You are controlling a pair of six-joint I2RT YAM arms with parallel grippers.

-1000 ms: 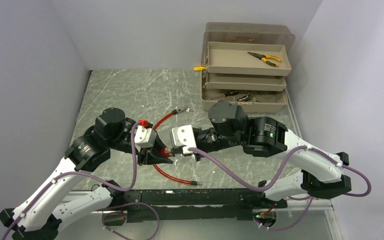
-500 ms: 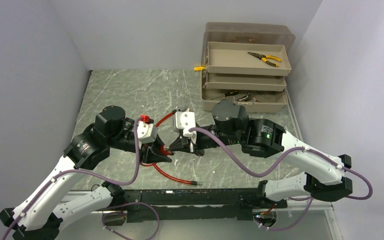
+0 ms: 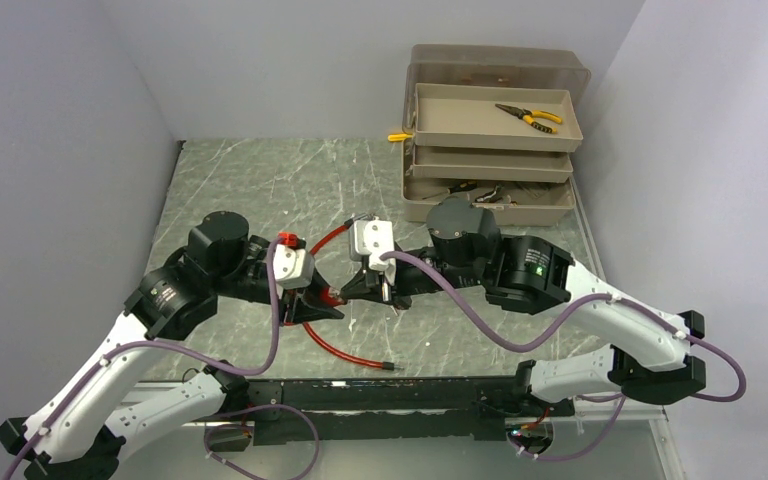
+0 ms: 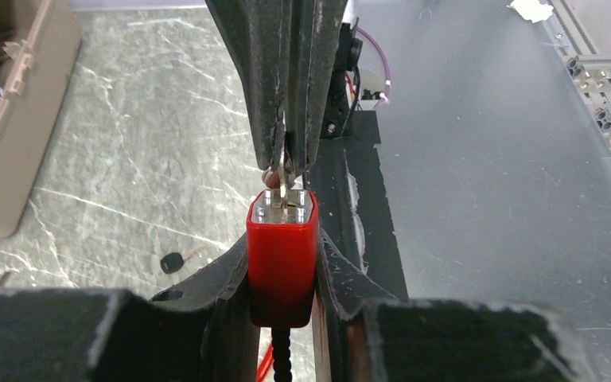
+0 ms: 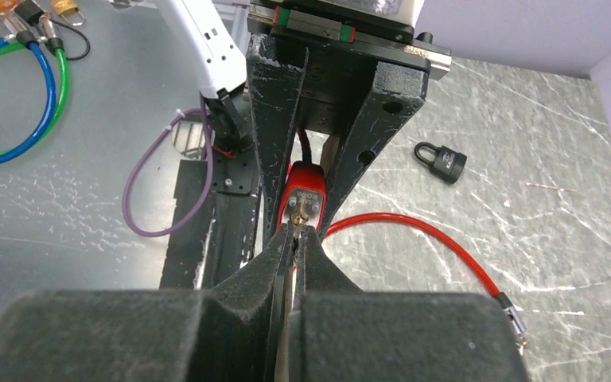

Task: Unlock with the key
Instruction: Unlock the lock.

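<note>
Padlock (image 5: 441,161) near red cable (image 5: 394,216), toolbox (image 3: 490,163) beyond

Red lock (image 4: 282,263) has key (image 4: 285,185) tip in keyhole.

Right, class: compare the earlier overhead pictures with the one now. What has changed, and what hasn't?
The right gripper rolled at the wrist, its white camera block swinging up and away from the arm bases, shut on the key at the red lock. The left gripper kept hold of the lock. Red cable and toolbox stayed put.
</note>
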